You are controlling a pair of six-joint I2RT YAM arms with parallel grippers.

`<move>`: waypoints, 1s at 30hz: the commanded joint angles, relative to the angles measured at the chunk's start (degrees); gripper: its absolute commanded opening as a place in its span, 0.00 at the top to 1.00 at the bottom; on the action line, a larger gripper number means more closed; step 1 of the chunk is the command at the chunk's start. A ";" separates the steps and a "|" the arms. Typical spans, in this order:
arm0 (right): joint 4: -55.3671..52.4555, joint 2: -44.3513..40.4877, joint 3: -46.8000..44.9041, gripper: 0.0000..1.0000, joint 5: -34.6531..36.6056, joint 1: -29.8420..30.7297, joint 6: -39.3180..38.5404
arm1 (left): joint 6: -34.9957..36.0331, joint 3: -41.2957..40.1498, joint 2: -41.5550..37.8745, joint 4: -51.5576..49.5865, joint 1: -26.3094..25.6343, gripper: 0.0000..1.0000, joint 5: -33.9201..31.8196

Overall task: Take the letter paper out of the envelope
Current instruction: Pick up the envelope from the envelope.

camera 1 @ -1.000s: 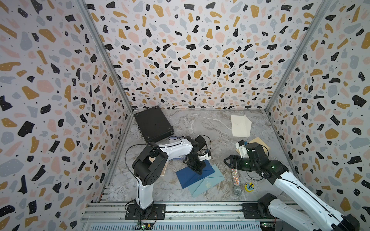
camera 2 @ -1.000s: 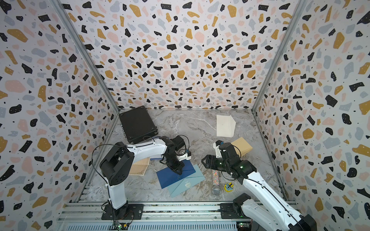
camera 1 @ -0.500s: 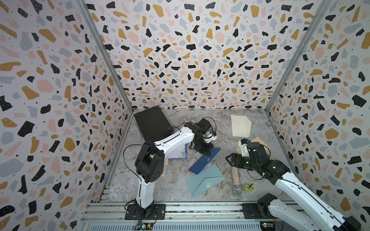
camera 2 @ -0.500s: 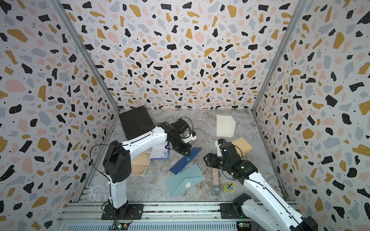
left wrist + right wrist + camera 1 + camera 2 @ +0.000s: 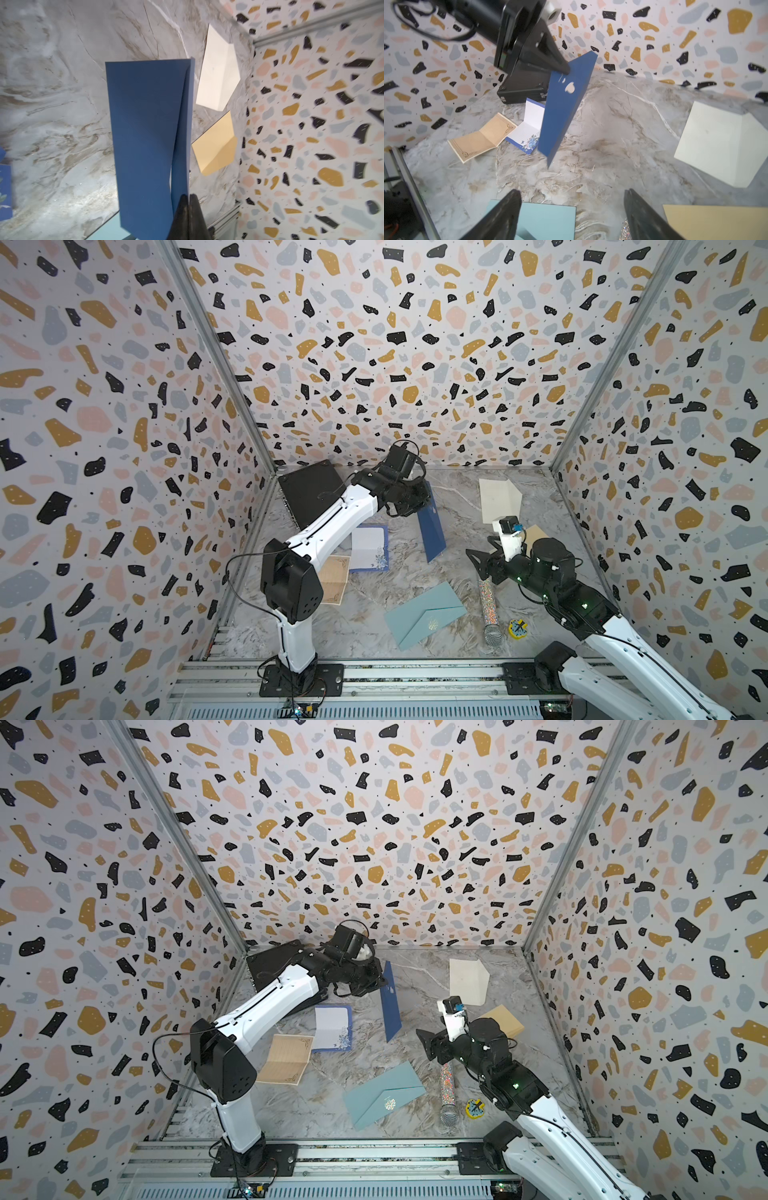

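- Left wrist view: left gripper (image 5: 189, 196) with jaws pressed fully together on an upper edge of the dark blue envelope (image 5: 145, 135), flap slightly agape, hung lengthwise, probably to let contents slide free.
- Top view: envelope's lower corner close to the marble table (image 5: 457, 506); contact unclear.
- Blue-bordered letter paper (image 5: 368, 547) flat on the table beside a tan sheet (image 5: 336, 585); apparently already out.
- Right wrist view: right gripper (image 5: 573, 191) spread wide, holding nothing, above the teal envelope (image 5: 546, 220), likely moving in to grip the dark blue one.
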 commanded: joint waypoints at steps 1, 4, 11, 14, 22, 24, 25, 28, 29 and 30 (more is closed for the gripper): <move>4.97 0.75 -0.33 0.18 1.47 2.45 -12.56 | -16.84 -0.81 -2.48 6.18 2.53 1.00 -2.55; 7.78 3.38 -0.15 0.16 4.23 5.34 -17.20 | -22.30 -1.28 -2.92 7.02 3.56 1.00 -2.04; 15.78 13.97 2.20 0.14 14.95 9.61 -25.15 | -26.22 -3.43 -4.09 8.53 4.02 1.00 -0.79; 18.25 17.57 3.51 0.14 14.27 9.62 -24.68 | -26.71 -4.52 -4.40 10.11 4.07 1.00 -0.04; 19.83 22.95 7.02 0.14 17.92 9.62 -23.03 | -27.27 -8.64 -6.50 11.61 4.29 1.00 1.43; 19.11 24.13 8.31 0.14 16.86 9.45 -21.63 | -28.00 -9.80 -6.79 12.90 4.29 1.00 2.24; 18.12 24.79 9.23 0.14 15.41 9.29 -20.87 | -28.39 -10.35 -6.88 13.45 4.29 1.00 2.53; 15.63 27.21 12.06 0.17 13.15 9.27 -18.78 | -28.75 -10.78 -7.21 13.98 4.25 1.00 3.43; 14.37 28.26 13.33 0.18 13.39 9.13 -18.14 | -28.87 -10.94 -7.41 14.19 4.22 1.00 3.53; 13.23 29.17 14.35 0.19 14.04 9.12 -17.53 | -28.88 -11.00 -7.65 14.26 4.23 1.00 3.45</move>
